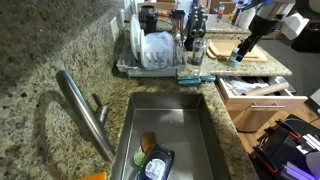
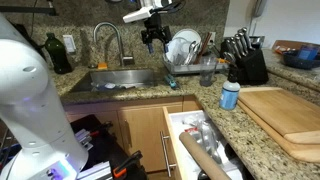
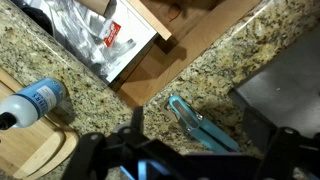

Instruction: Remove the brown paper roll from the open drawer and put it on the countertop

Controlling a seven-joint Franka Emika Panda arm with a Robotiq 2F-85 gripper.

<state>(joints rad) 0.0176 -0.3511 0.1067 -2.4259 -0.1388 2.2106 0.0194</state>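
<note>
Nothing done yet: my fingers (image 3: 90,155) are spread wide and empty above the granite table (image 3: 80,70), the brown paper roll (image 2: 205,160) lies in the open drawer (image 2: 170,150) well below them, so grasp, lift and set-down remain.
</note>
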